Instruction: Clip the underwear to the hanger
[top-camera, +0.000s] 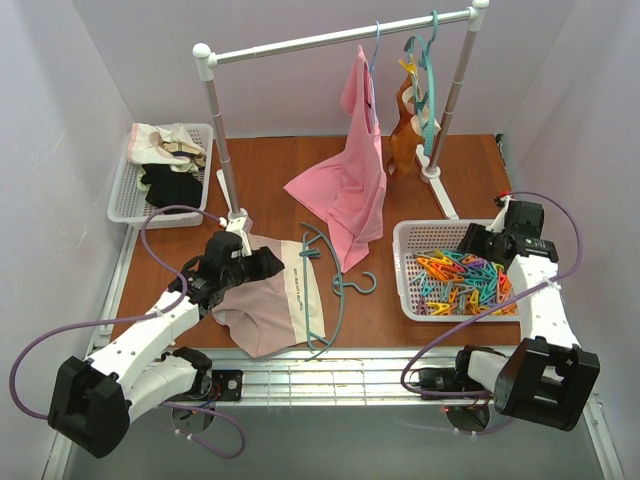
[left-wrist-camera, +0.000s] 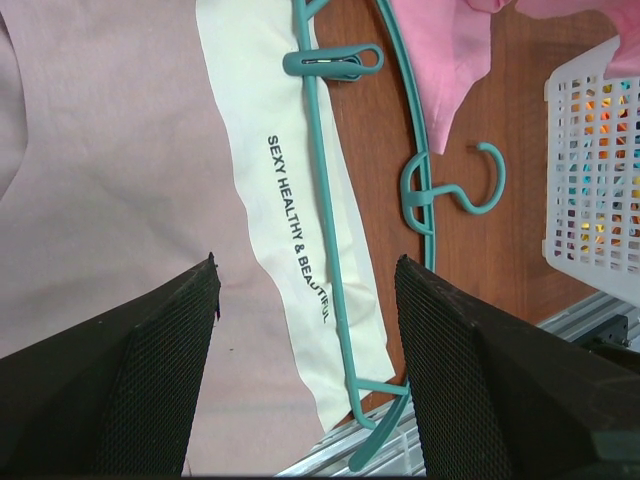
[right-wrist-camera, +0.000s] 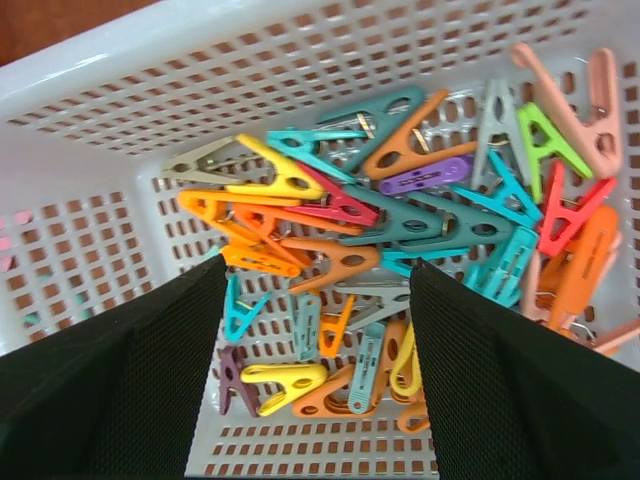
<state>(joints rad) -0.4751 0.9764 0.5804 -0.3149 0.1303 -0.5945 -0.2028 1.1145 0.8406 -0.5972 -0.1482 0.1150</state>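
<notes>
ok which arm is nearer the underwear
Left. The left arm holds its open jaws just above the underwear; the right arm is across the table, jaws over the clip basket.

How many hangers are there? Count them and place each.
3. One teal hanger lies across the underwear; a thin blue hanger and a second teal hanger hang on the rail. None seems hidden.

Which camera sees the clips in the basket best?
The right wrist view: the clips fill it, close and sharp, in the basket. The top view shows them small and far. The left wrist view shows only bits of colour through the basket wall.
</notes>
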